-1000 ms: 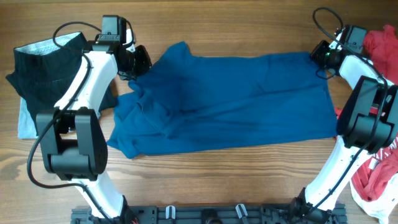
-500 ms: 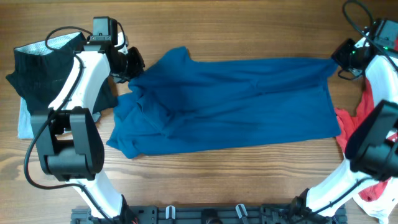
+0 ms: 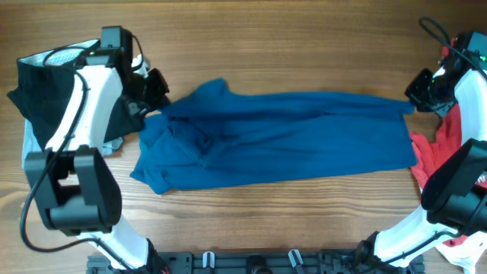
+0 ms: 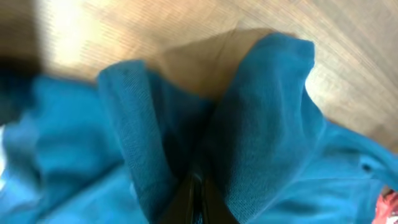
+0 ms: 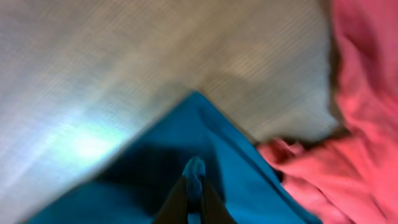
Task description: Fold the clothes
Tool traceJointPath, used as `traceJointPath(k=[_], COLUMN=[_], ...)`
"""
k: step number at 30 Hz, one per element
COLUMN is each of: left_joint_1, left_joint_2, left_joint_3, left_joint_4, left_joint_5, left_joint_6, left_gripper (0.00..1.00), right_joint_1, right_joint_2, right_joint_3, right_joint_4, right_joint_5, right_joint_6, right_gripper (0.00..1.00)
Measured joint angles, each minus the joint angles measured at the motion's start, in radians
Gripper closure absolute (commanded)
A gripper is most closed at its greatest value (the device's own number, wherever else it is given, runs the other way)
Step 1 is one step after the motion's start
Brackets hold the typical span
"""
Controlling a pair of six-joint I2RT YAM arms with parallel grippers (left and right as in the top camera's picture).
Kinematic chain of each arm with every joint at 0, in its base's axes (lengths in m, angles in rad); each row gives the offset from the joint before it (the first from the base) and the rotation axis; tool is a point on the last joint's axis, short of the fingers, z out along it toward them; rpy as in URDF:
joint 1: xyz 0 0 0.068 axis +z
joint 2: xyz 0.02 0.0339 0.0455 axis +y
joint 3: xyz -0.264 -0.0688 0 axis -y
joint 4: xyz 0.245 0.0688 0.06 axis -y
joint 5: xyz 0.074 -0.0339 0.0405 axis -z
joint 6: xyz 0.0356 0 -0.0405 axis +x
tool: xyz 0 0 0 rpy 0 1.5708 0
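The deep-blue shirt (image 3: 281,141) lies stretched across the table's middle, its left part rumpled. My left gripper (image 3: 157,97) is shut on the shirt's upper left edge; the left wrist view shows blue cloth (image 4: 261,124) bunched around the closed fingers (image 4: 196,199). My right gripper (image 3: 415,97) is shut on the shirt's upper right corner; the right wrist view shows a fold of blue cloth (image 5: 205,149) pinched between the fingers (image 5: 194,186). A black garment (image 3: 53,87) lies at the far left. The red T-shirt (image 3: 464,144) lies at the right edge, also in the right wrist view (image 5: 360,112).
A pale grey-blue cloth (image 3: 32,148) lies under the black garment at the left edge. The wooden table (image 3: 289,38) shows above and below the shirt. A black rail (image 3: 259,262) with clips runs along the front edge.
Both grippers moved toward the front with the shirt's far edge, the left one also leftward. The shirt's top edge has been drawn forward and the cloth is pulled tauter.
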Motion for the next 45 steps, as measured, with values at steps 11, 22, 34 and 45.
traceJointPath(k=[11, 22, 34, 45], left_joint_1=[0.016, 0.016, -0.002, -0.015], left_joint_2=[-0.021, -0.021, -0.021, -0.022], left_joint_3=[0.0, 0.0, -0.03, -0.198], left_joint_4=[-0.187, -0.316, -0.349, -0.304], left_joint_5=[-0.011, -0.021, -0.021, -0.047], left_joint_6=[0.001, 0.002, 0.018, 0.038], left_gripper=[0.96, 0.96, 0.96, 0.96], right_joint_1=[-0.018, -0.04, -0.043, -0.056], right_joint_2=[0.0, 0.0, -0.001, -0.001], right_joint_3=[0.0, 0.0, -0.027, -0.03], right_joint_4=[-0.148, -0.182, -0.128, -0.2], right_joint_5=[0.08, 0.147, 0.107, 0.18], right_joint_6=[-0.011, -0.018, -0.021, -0.006], right_gripper=[0.96, 0.95, 0.92, 0.91])
